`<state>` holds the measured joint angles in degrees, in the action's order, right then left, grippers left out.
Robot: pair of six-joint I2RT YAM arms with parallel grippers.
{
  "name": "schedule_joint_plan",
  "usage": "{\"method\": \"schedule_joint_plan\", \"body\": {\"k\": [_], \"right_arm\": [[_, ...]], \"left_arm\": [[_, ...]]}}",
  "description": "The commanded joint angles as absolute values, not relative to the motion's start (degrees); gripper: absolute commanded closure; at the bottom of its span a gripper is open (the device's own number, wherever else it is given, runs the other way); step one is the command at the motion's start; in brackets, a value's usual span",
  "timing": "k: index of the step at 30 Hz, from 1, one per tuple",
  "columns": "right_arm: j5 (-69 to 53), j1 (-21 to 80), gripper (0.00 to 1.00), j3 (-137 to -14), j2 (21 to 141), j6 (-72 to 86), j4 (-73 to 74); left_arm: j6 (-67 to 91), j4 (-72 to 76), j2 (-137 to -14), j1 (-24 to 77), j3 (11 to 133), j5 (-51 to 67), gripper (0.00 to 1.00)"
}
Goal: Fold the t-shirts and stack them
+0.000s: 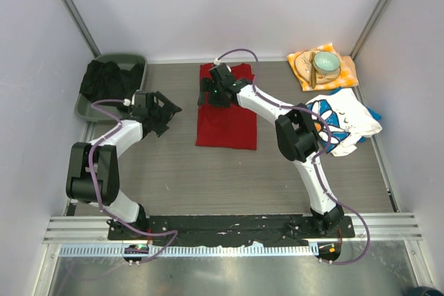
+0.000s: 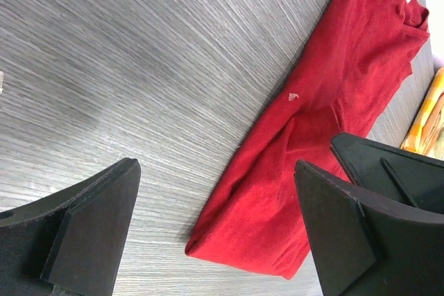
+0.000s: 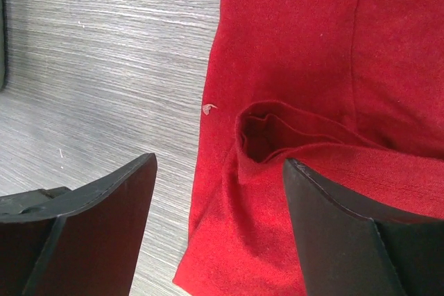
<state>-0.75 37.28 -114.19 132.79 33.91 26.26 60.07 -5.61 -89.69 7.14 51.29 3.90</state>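
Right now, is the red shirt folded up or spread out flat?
Folded. The red t-shirt lies as a narrow strip with no sleeves sticking out, and doubled layers show along its edge.

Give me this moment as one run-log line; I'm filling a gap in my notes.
red t-shirt: folded narrow, mid-table | right gripper: open, straddling its edge | left gripper: open, empty, beside it | daisy-print t-shirt: crumpled, unfolded

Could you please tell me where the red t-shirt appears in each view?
Top external: red t-shirt, centre, slightly above the middle.
Left wrist: shirt, a diagonal band from top right to bottom centre.
Right wrist: shirt fills the right half.
Shared landmark: pale fleck at its edge, wrist views only.
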Motion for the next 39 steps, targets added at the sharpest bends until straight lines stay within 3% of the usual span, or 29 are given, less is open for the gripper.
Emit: {"method": "schedule_joint_plan", "body": {"k": [1,15,23,29,39], "right_arm": [[-0.2,37.5,0.22,-117.8,133.3,33.1,26.4],[3.1,37.8,0.38,-118.3,138.2,32.6,26.6],[3.8,37.8,0.79,-118.2,138.3,32.5,26.8],[5.4,38.3,0.97,-117.9,136.5,31.5,27.5],[7.0,40.6,0.99,-119.7,132.7,30.2,28.0]], "left_arm": [[60.1,-2.4,-89.6,6.6,52.2,5.5,0.02],[60.4,1.0,-90.5,4.3,49.6,8.1,0.02],[60.5,1.8,-91.7,3.9,49.3,9.0,0.02],[60.7,2.2,-91.9,3.9,49.3,9.1,0.02],[61.0,2.4,-91.8,3.9,49.0,9.7,0.03]]}}
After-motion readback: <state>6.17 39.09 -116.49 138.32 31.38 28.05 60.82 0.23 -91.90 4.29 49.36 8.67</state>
